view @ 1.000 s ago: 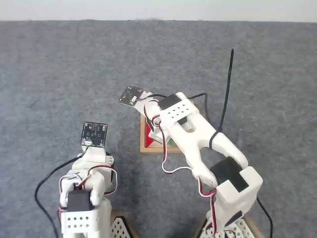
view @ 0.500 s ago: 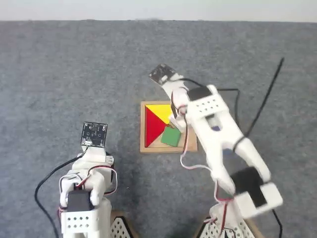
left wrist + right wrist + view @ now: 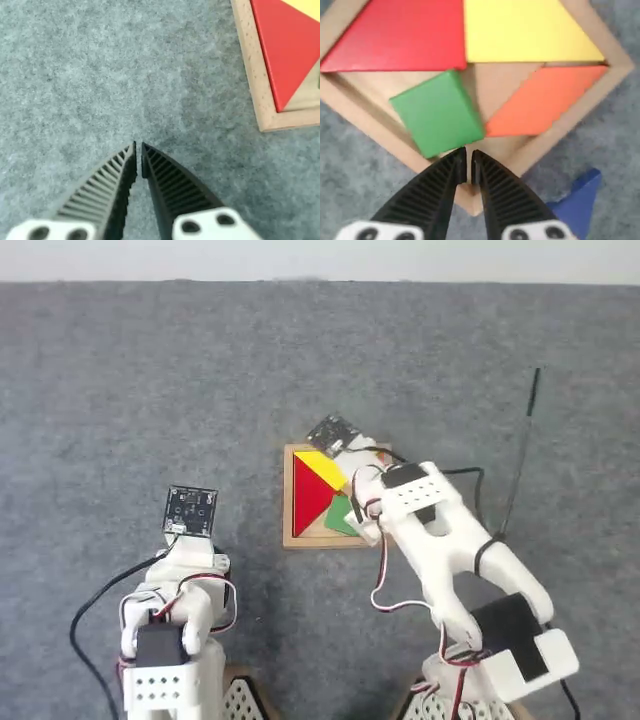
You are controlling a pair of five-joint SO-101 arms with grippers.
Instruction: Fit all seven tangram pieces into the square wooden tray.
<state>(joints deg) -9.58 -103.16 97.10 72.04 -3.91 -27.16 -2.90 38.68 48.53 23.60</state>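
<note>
The square wooden tray (image 3: pixel 288 510) sits mid-desk on the grey felt desk (image 3: pixel 150 380), and I count 4 pieces in it. The red triangle (image 3: pixel 410 35) and the yellow triangle (image 3: pixel 520 30) lie flat, side by side. The orange parallelogram (image 3: pixel 545 100) lies along one wall. The green square (image 3: pixel 437 112) sits askew, with one corner up against the rim. Bare wood shows between these pieces. 1 blue piece (image 3: pixel 577 200) lies on the felt just outside the tray's corner.

The right hand (image 3: pixel 468 152) hangs over the tray's near corner, just beside the green square. It is clenched to a sliver and grips nothing. The left hand (image 3: pixel 138 146) is also clenched and empty. It is low over the felt, off to the side of the tray.
</note>
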